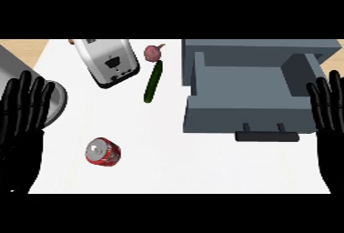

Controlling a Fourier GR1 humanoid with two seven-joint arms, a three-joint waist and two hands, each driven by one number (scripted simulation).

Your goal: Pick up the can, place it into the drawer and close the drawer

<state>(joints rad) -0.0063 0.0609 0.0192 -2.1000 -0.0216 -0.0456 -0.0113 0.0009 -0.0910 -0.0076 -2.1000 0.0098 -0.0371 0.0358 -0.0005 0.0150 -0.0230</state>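
your left hand [23, 113] rests at the left edge of the view, fingers straight and pointing up, holding nothing; your right hand [327, 104] mirrors it at the right edge, equally spread and with nothing in it. between them on the white counter [188, 164], the red can [103, 152] lies toward the lower left, its silver top tilted up at you, well apart from either hand and from everything else. the grey drawer [252, 93] stands pulled open at the right, its dark handle [266, 135] facing you and its inside bare; your right hand overlaps its right wall in the view. a clear stretch of counter separates the can from the drawer's front. farther back, a green cucumber [154, 82] lies nearly upright in the view, just left of the drawer's left wall, with a pinkish red onion [154, 53] just above its upper end. a white toaster [107, 61] sits tilted to the left of the cucumber. a grey round pan or pot [57, 98] shows at the left edge, partly hidden behind your left hand. pale wood [23, 48] shows past the counter's upper left corner.
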